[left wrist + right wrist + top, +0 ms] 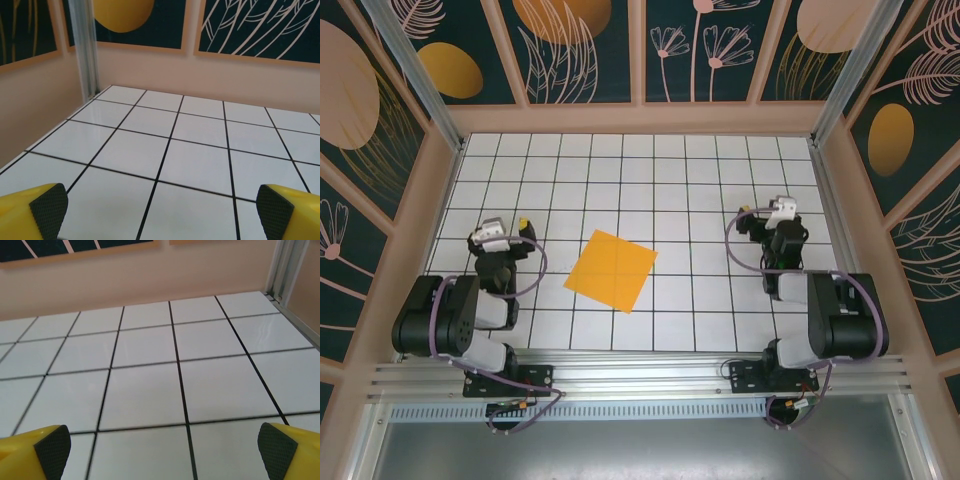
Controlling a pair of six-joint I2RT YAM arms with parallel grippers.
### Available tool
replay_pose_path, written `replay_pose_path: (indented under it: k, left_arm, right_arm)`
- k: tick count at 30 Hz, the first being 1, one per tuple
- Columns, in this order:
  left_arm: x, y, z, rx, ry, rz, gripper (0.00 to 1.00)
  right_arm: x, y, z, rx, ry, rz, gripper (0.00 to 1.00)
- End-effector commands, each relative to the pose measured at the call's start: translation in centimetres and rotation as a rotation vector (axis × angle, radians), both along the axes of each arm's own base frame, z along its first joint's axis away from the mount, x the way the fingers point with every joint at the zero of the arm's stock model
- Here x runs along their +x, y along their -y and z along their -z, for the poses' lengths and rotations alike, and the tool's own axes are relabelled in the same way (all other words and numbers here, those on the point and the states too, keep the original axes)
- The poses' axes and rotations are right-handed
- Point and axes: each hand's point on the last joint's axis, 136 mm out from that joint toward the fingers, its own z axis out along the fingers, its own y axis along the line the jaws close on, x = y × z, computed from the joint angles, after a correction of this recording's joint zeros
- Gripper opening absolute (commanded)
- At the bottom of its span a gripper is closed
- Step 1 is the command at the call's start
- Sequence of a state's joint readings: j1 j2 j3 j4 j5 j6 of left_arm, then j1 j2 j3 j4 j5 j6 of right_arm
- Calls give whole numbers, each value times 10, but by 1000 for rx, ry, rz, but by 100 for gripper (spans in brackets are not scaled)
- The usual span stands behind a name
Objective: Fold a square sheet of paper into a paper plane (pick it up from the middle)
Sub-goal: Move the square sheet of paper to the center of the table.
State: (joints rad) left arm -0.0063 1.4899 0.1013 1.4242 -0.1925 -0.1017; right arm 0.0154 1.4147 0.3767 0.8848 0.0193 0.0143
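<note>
The square sheet of paper (610,270) is orange-yellow. It lies flat on the white grid table (670,170), turned like a diamond, midway between the two arms. The paper plane is out of view. My left gripper (508,228) hovers about one tile left of the sheet, open and holding nothing. My right gripper (765,213) is a few tiles right of the sheet, also open and holding nothing. In the left wrist view, the left gripper (160,212) has its yellow fingertips (49,207) spread wide over bare tiles. The right gripper (162,452) looks the same in the right wrist view.
Pinkish walls with aluminium corner posts (415,75) close the table in on the left, back and right. An aluminium rail (640,375) carrying both arm bases runs along the near edge. Cables (535,270) loop beside each wrist.
</note>
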Motion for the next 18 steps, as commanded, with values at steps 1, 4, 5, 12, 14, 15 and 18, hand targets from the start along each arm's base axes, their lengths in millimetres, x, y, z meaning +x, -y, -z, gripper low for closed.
replay_pose_path:
  k: [1,4,5,12,14,15,18]
  left_arm:
    - [-17,-19,-40,-41,143,-108,98]
    - [-13,-24,-50,-111,106,-137,99]
    - [-11,-26,-52,-150,90,-152,99]
    - [-7,-17,-89,-514,-21,-159,99]
    - [-6,-7,-102,-531,-58,-104,99]
    - [-6,-1,-107,-524,-70,-73,98]
    - [-6,9,-116,-474,-107,-10,99]
  right_arm:
    - [6,-5,-25,90,-98,57,99]
    - [4,-22,-22,182,-251,104,99]
    - [3,-32,-18,191,-297,96,99]
    - [-19,-148,16,147,-558,-76,97]
    - [-28,-190,29,85,-626,-158,96]
    - [-32,-208,35,45,-651,-183,97]
    - [-43,-252,61,-130,-722,-227,97]
